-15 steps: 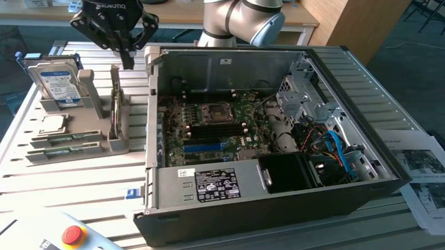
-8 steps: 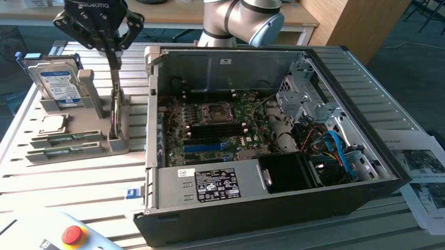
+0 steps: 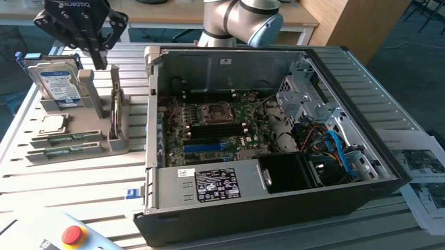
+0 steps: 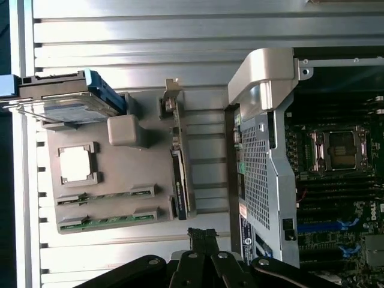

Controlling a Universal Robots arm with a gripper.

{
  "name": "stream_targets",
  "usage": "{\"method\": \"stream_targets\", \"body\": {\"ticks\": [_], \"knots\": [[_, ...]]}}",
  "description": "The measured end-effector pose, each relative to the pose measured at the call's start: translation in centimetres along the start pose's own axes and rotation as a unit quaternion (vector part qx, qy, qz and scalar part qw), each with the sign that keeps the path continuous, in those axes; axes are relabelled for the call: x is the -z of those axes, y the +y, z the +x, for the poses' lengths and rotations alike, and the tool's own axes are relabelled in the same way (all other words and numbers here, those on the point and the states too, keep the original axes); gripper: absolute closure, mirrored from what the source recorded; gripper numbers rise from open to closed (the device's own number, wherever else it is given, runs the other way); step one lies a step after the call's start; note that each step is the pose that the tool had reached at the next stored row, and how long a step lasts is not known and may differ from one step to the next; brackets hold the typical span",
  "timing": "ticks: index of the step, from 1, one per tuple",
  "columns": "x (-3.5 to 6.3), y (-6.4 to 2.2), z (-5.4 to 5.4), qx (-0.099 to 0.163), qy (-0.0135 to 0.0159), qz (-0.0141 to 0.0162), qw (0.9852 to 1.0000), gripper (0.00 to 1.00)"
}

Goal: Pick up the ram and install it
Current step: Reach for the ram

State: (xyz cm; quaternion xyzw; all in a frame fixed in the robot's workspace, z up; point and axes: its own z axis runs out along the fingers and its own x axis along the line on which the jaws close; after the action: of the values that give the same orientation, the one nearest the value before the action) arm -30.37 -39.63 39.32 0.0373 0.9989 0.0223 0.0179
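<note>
The gripper (image 3: 99,62), pinched shut and holding nothing, hangs over the grey holder (image 3: 97,148) beside the hard drive (image 3: 59,83), while the ram (image 3: 62,152) lies lower down at the holder's near edge, its long side running across the exterior view.

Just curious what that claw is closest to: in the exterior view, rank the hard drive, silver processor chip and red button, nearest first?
From the gripper:
1. Hard drive, upright in the holder, right beside it.
2. Processor chip, lying flat further forward in the holder.
3. Red button, at the exterior view's lower left corner.
</note>
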Motion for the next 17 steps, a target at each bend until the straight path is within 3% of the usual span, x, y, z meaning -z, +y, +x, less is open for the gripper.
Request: {"method": "stream_targets", "body": {"ticks": [17], "knots": [[0.18,-0.34,5.2,0.000,-0.0005,0.0000,1.0000,0.90]]}}
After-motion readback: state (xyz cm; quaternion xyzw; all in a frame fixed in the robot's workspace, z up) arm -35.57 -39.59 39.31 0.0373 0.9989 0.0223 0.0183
